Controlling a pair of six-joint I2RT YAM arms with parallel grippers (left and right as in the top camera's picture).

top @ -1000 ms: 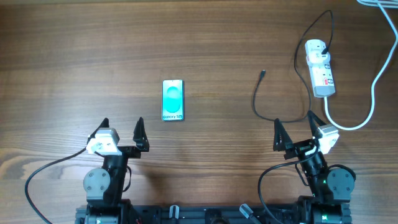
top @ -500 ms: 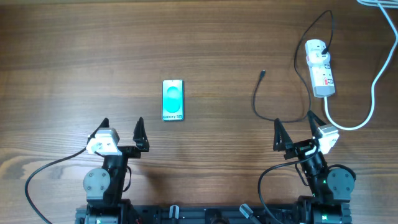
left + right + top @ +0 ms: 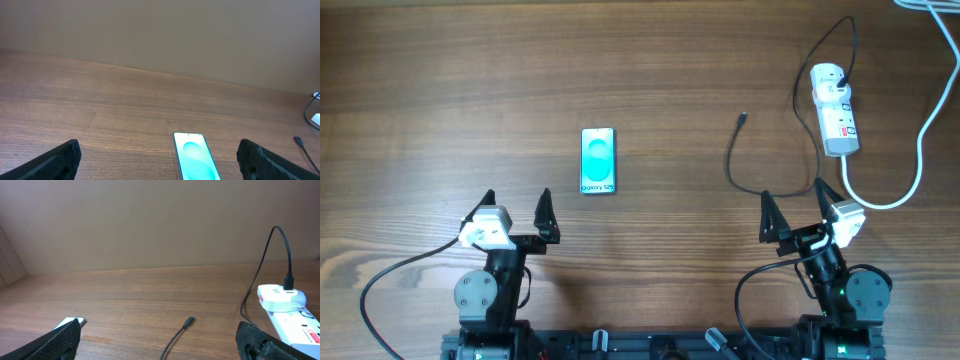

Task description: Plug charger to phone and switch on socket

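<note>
The phone (image 3: 598,160) lies flat, teal screen up, left of the table's middle; it also shows in the left wrist view (image 3: 196,162) and at the left edge of the right wrist view (image 3: 71,322). The charger, a thin black cable (image 3: 735,170), loops from the socket (image 3: 834,110) at the back right to its connector tip (image 3: 743,118), which also shows in the right wrist view (image 3: 189,322). My left gripper (image 3: 516,216) is open and empty, near the front edge below the phone. My right gripper (image 3: 790,214) is open and empty, just in front of the cable loop.
A thicker white cable (image 3: 920,150) runs from the socket's front end round to the right and off the back right corner. The socket also shows at the right of the right wrist view (image 3: 285,302). A plain wall stands behind the table.
</note>
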